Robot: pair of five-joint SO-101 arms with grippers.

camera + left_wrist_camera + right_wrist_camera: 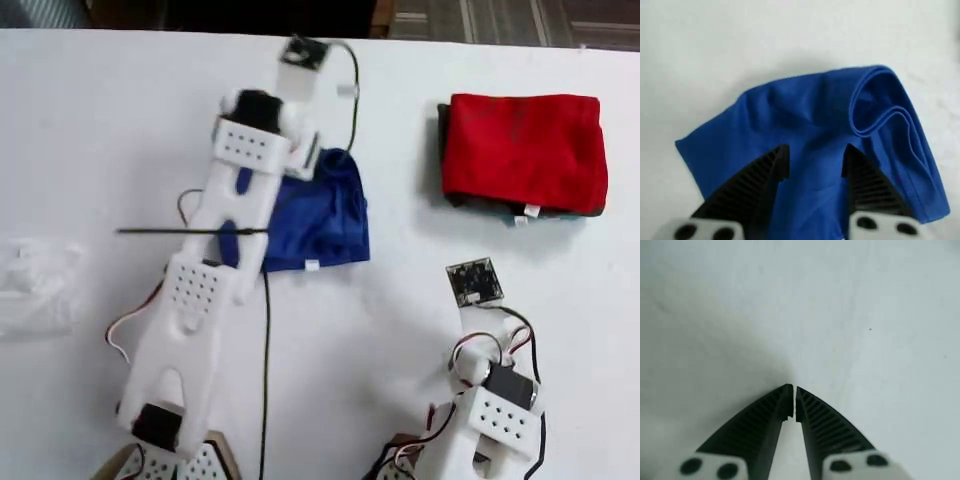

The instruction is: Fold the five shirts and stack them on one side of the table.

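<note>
**A:** How do the jaws stand?

**B:** The left gripper (pixel 816 152) is spread wide just above the blue shirt (pixel 805 110) and holds nothing. The right gripper (pixel 794 390) is pressed closed on nothing, over bare table (pixel 865 315).

**A:** And where is the cloth?

**B:** In the high view the blue shirt lies near the table's middle. It is loosely folded, and one doubled edge bulges open. The red shirt (pixel 525 145) tops the stack at two o'clock, with darker cloth showing beneath it.

**A:** What could spoil it?

**B:** I think a shallow pinch is the main risk. If the jaws catch only the top layer, the fold opens as the shirt lifts. Dragging it toward two o'clock instead of carrying it could bunch the shirt. A sloppy drop could also push the red shirt askew. The black cable (pixel 266 350) runs toward six o'clock from the shirt and might snag a trailing hem.
</note>
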